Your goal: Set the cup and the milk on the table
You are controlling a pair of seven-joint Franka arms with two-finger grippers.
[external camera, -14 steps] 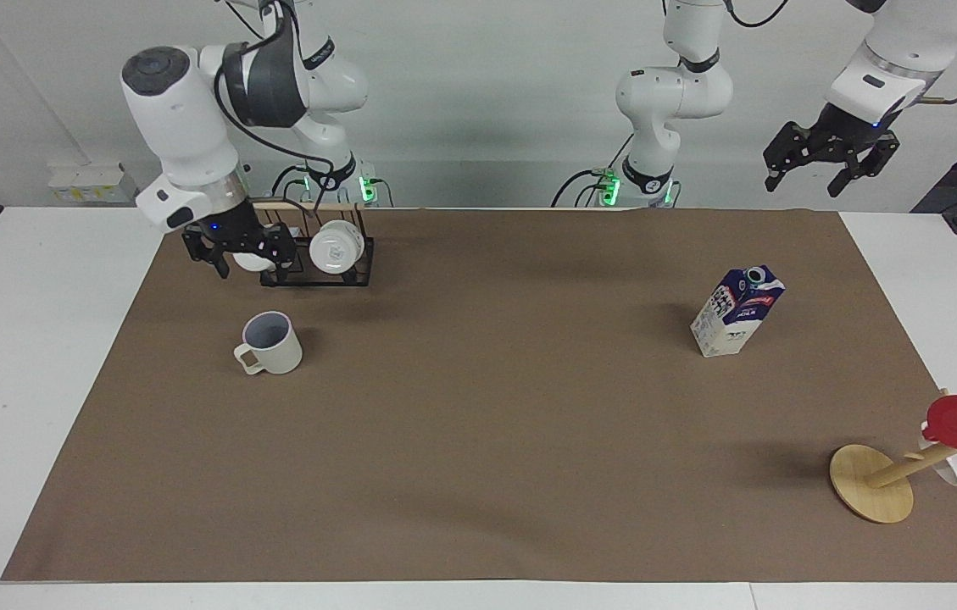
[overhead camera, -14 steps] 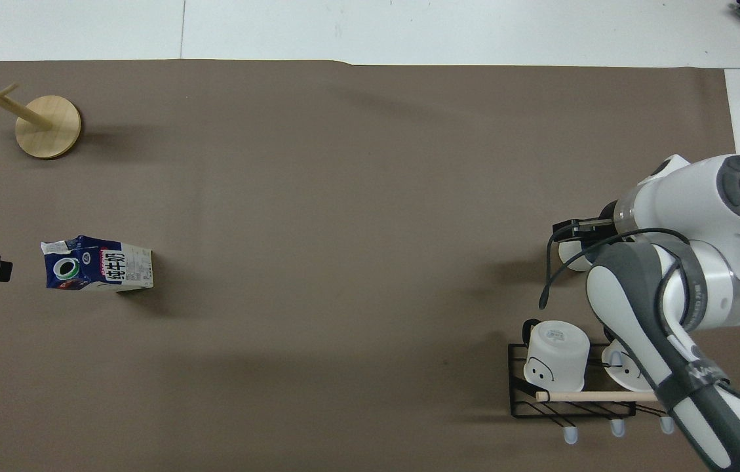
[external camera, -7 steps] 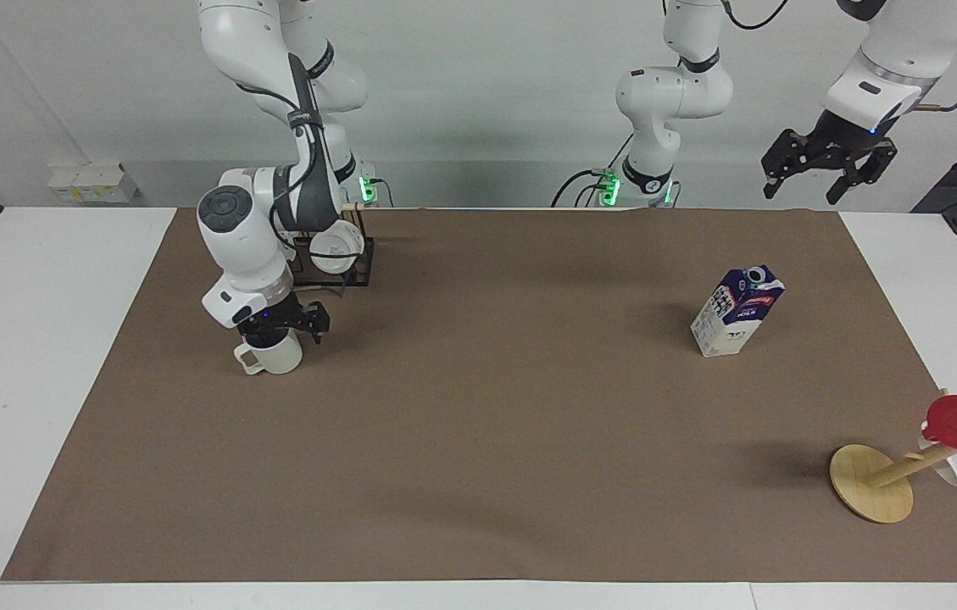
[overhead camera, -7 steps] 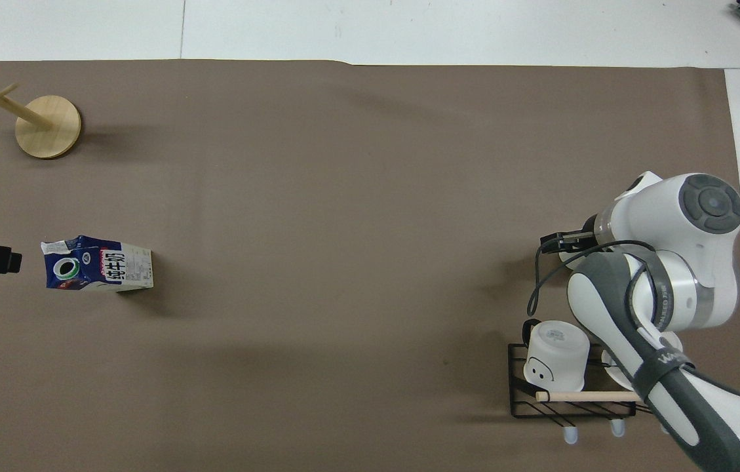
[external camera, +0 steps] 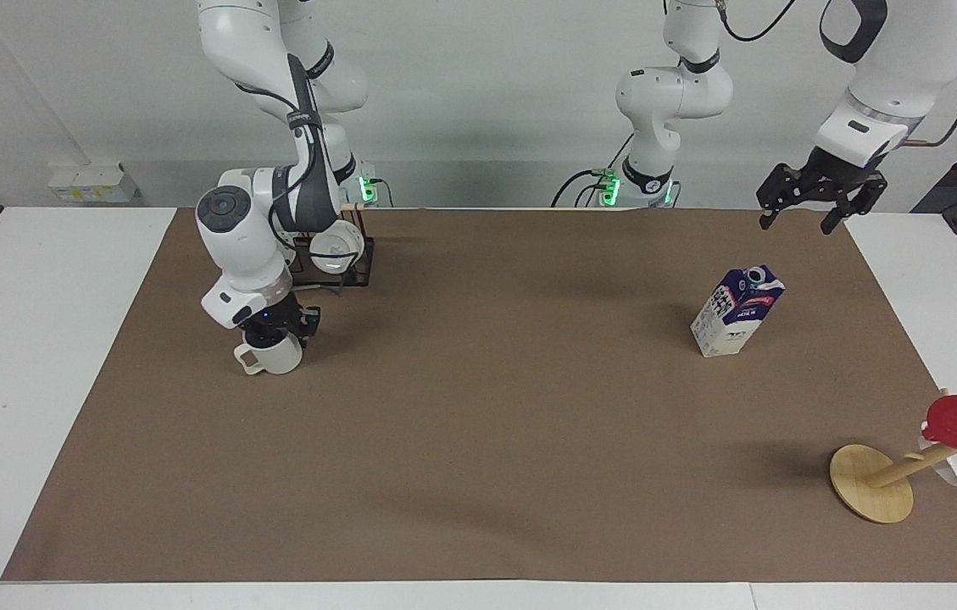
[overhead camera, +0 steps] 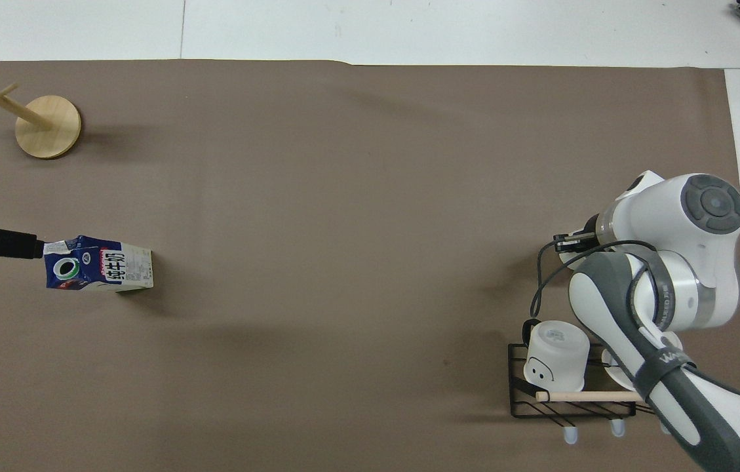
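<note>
Cream cup [external camera: 277, 358] on brown mat, right gripper [external camera: 279, 326] fingers closing on its rim, left gripper [external camera: 810, 206] fingers spread, empty

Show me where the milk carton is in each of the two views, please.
Facing view: the milk carton stands on the brown mat toward the left arm's end, under the raised left hand.
Overhead view: the same carton near the picture's edge.
Shared landmark: the wooden stand.

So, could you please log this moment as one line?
right gripper: on cream-beige mug, brown mat | left gripper: open, raised | blue-white milk carton: standing
</note>
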